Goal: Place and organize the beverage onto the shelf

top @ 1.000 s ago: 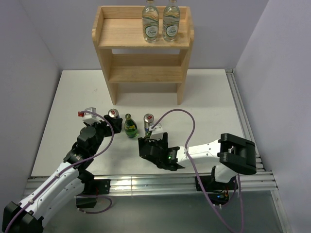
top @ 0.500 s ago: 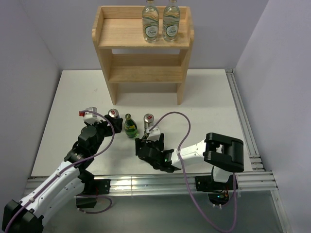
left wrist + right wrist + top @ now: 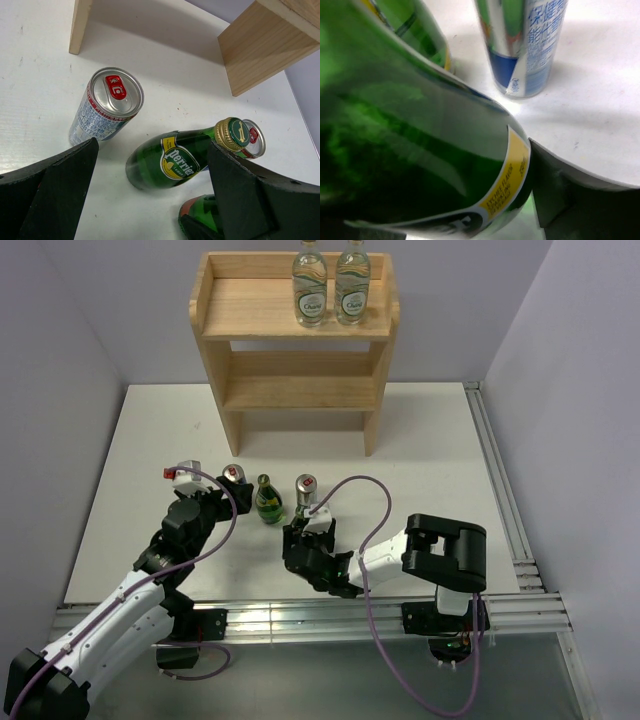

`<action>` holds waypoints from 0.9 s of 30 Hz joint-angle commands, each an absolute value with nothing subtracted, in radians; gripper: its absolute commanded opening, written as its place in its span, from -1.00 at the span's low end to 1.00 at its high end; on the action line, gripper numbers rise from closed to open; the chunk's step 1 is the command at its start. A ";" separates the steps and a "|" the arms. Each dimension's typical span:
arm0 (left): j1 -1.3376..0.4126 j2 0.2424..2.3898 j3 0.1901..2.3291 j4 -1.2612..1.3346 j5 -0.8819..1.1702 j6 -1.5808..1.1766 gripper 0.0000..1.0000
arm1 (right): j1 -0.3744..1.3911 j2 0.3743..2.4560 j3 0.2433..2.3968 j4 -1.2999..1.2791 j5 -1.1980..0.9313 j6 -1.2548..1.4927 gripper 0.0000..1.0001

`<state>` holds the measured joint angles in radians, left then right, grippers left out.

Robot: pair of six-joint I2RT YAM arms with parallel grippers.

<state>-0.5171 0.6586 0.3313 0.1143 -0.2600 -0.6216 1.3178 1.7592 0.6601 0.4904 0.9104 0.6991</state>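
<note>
The pine shelf (image 3: 292, 322) stands at the back with two clear water bottles (image 3: 330, 282) on its top board. On the table stand a silver can (image 3: 232, 477), a green glass bottle (image 3: 266, 500) and a second can (image 3: 305, 486). My left gripper (image 3: 216, 502) is open and empty, just short of the first can (image 3: 106, 107) and the upright green bottle (image 3: 172, 160). My right gripper (image 3: 303, 538) is shut on the second green bottle (image 3: 420, 150), held low beside the second can (image 3: 525, 45). One finger (image 3: 580, 205) presses its label. This bottle also shows in the left wrist view (image 3: 212, 212).
The two lower shelf tiers (image 3: 298, 392) hold nothing. Aluminium rails (image 3: 300, 615) run along the near table edge and the right side (image 3: 500, 490). Grey walls close in left, right and behind the shelf. The right arm's cable (image 3: 372, 530) loops over the table.
The right arm has folded leftward, and its gripper with the green bottle has shifted left, closer to the second can. The left arm and the standing drinks have not moved.
</note>
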 commanded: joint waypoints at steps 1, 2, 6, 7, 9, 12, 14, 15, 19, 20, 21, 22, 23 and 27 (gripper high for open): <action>-0.522 0.661 0.353 0.163 -0.256 -0.615 0.93 | 1.316 1.784 0.634 0.485 0.959 0.710 0.45; -0.522 0.661 0.353 0.166 -0.256 -0.617 0.93 | 1.316 1.784 0.635 0.486 0.962 0.712 0.32; -0.522 0.660 0.348 0.167 -0.258 -0.618 0.93 | 1.316 1.767 0.632 0.479 0.968 0.716 -0.43; -0.522 0.660 0.348 0.166 -0.259 -0.618 0.93 | 1.318 1.761 0.634 0.462 0.968 0.718 -0.70; -0.520 0.658 0.347 0.163 -0.262 -0.617 0.93 | 1.322 1.728 0.641 0.433 0.988 0.724 -0.88; -0.520 0.652 0.348 0.160 -0.265 -0.617 0.93 | 1.347 1.660 0.666 0.350 1.021 0.719 -1.00; -0.522 0.649 0.348 0.158 -0.265 -0.615 0.93 | 1.376 1.616 0.695 0.273 1.054 0.709 -1.00; -0.520 0.649 0.348 0.155 -0.265 -0.615 0.93 | 1.390 1.567 0.706 0.244 1.066 0.709 -1.00; -0.520 0.641 0.351 0.150 -0.267 -0.615 0.93 | 1.442 1.442 0.790 0.073 1.138 0.704 -1.00; -0.520 0.638 0.350 0.150 -0.267 -0.615 0.93 | 1.457 1.419 0.805 0.048 1.149 0.697 -1.00; -0.520 0.637 0.350 0.149 -0.267 -0.615 0.93 | 1.463 1.373 0.840 0.022 1.164 0.692 -1.00; -0.520 0.634 0.350 0.147 -0.267 -0.615 0.93 | 1.469 1.353 0.857 -0.032 1.190 0.683 -1.00; -0.520 0.630 0.350 0.147 -0.268 -0.615 0.93 | 1.480 1.332 0.871 -0.044 1.201 0.667 -1.00; -0.520 0.624 0.347 0.147 -0.267 -0.617 0.93 | 1.482 1.212 0.943 -0.031 1.235 0.527 -1.00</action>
